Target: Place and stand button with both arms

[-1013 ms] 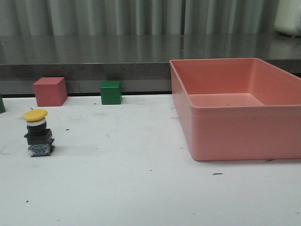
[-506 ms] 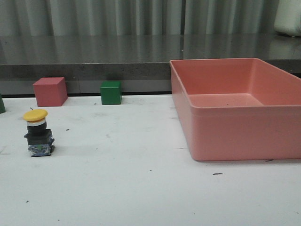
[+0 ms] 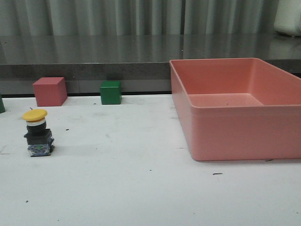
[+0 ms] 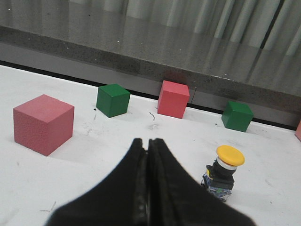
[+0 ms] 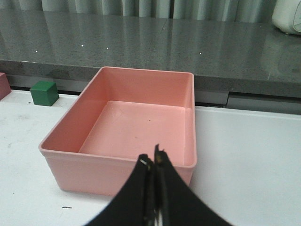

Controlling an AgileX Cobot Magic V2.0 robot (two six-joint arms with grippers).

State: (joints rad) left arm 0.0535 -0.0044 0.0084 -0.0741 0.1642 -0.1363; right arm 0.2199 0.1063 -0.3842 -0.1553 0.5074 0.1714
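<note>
Left gripper (image 4: 148, 155): jaws pressed together, nothing held. Right gripper (image 5: 154, 165): likewise closed and empty, hanging just short of the bin (image 5: 61, 157). Button (image 4: 224, 170): upright on the surface (image 4: 117, 136), cap up, just ahead of your left gripper and to one side. Risk: it looks top-heavy, so a sideways brush from closed fingers could topple it; open before you approach. Labels or writing: none readable.
</note>
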